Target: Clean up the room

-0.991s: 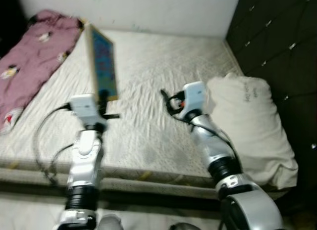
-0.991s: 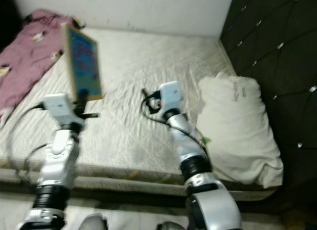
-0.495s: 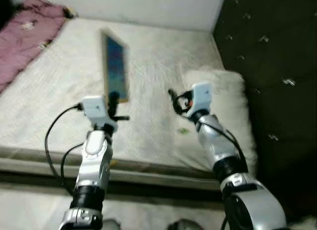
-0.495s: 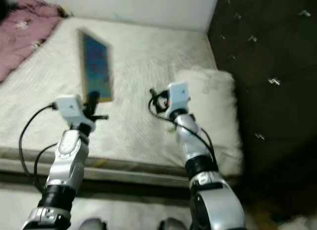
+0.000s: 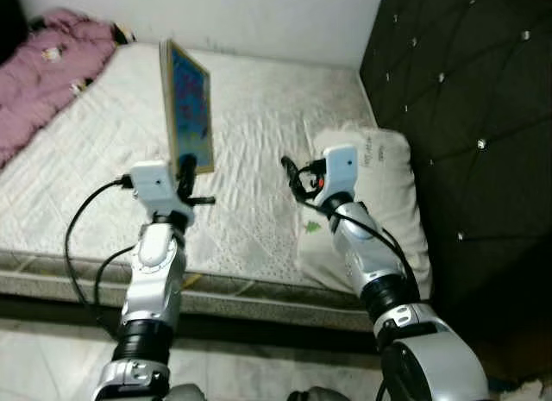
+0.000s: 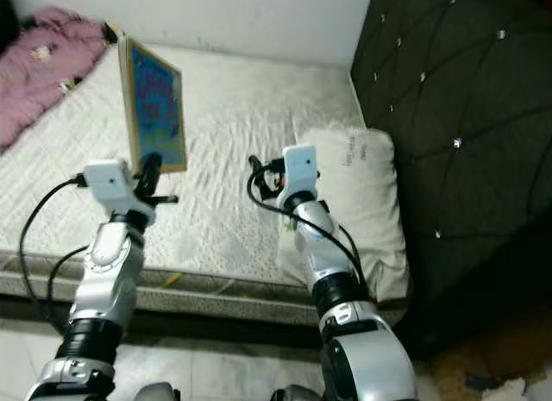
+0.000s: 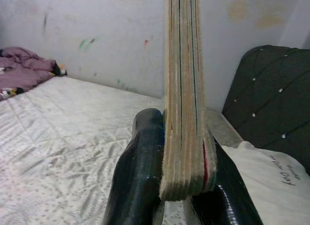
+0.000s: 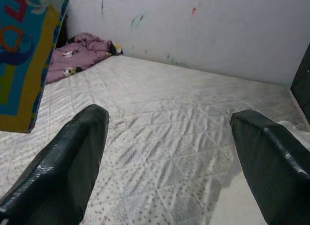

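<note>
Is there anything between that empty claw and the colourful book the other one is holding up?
Nothing visible does. The left gripper is shut on the book, held upright above the mattress. The right gripper is open beside it, with only bare mattress between them. The pillow lies on its far side.

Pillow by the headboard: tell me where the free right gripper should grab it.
Judging by its pose, grip the pillow at its near corner overhanging the mattress edge, coming from above and in front: it lies flat, soft, and the open right gripper hovers beside it.
</note>
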### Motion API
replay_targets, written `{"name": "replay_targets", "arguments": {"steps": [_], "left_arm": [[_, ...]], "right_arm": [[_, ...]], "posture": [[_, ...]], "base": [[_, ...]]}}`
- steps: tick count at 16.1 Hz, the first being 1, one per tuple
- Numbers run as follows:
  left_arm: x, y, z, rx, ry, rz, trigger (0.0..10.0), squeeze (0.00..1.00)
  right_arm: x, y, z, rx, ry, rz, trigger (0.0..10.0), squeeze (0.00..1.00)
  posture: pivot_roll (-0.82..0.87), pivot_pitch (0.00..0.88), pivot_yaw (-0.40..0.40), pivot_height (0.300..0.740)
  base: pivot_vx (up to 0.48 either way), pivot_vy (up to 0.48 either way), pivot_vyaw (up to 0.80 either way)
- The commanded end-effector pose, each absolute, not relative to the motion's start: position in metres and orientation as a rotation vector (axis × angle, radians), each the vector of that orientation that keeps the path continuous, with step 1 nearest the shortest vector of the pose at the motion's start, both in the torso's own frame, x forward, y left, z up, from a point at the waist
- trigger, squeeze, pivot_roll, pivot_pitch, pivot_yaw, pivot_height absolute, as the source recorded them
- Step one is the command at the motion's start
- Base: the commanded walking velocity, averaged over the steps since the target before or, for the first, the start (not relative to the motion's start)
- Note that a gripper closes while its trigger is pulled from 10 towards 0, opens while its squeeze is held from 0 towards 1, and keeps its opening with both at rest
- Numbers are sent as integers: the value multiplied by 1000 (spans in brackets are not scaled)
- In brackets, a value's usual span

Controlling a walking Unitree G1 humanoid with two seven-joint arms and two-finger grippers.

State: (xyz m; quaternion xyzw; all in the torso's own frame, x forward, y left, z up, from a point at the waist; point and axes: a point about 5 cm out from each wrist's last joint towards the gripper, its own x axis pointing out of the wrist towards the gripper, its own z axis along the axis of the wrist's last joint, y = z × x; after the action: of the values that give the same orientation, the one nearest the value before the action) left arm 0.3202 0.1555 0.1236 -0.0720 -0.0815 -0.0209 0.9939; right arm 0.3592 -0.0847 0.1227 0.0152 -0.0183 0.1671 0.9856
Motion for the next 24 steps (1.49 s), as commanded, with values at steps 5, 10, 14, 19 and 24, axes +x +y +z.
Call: {"name": "replay_targets", "arguments": {"steps": [5,10,14,19,24], "left_arm": [[320,146,136,-141,-233,-125,10000,0],[320,145,137,-148,-238,-132,10000,0],[321,146,140,-160,-242,-107,10000,0],[322,145,139,-166,-237,-111,10000,0],[322,143,136,-186,-220,-126,10000,0]], "right_arm": [[362,-89,124,26,-30,325,10000,0],[362,-88,125,27,-30,325,10000,0],[362,-88,124,27,-23,329,10000,0],[362,-88,123,24,-20,329,10000,0],[362,-88,121,16,-10,333,10000,0]], "posture": [[38,0,-62,740],[37,0,-62,740],[37,0,-62,740],[38,0,-62,740],[39,0,-64,740]], "base": [[307,0,-266],[403,0,0],[0,0,0],[0,0,0],[0,380,-514]]}}
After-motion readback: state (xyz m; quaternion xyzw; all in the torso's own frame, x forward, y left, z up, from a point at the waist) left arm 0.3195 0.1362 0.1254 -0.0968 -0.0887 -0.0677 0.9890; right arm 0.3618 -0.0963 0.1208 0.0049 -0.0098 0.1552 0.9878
